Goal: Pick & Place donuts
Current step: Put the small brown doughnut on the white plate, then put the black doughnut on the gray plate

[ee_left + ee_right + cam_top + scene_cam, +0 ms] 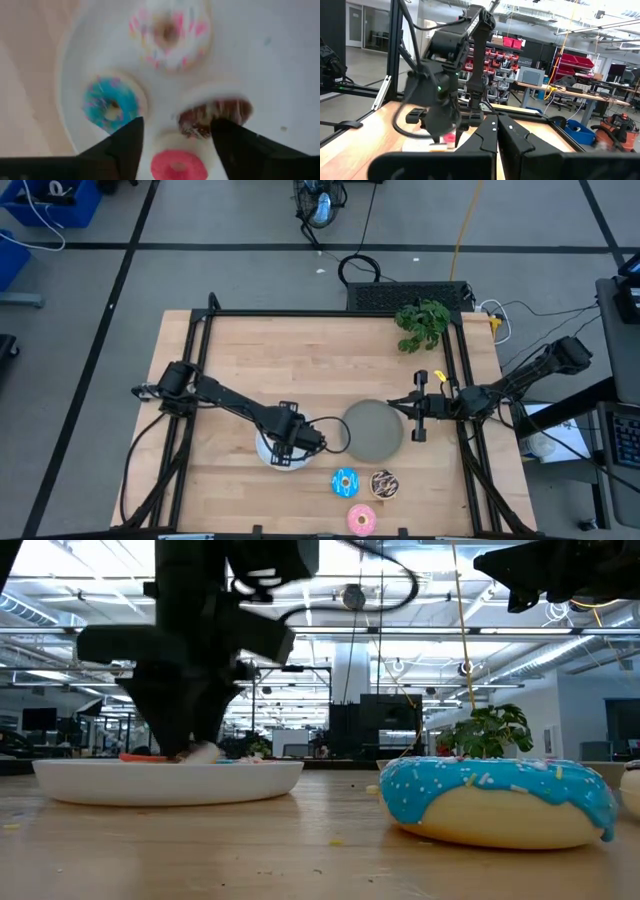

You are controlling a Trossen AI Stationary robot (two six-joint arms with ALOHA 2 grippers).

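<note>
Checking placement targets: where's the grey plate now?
High view: the grey plate sits mid-table, between the left gripper over the white plate and the right gripper.

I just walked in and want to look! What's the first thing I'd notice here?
The left gripper, open, hangs right over the white plate with four tiny donuts on it. Nearby on the table sit three bigger donuts: blue, chocolate and pink. The right gripper waits beside the grey plate.

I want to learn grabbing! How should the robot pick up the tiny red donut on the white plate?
From straight above, pinching the red donut across its ring. It lies flat on the white plate, and the left tool hangs over it, open. The brown donut sits close, so fingers should avoid it.
</note>
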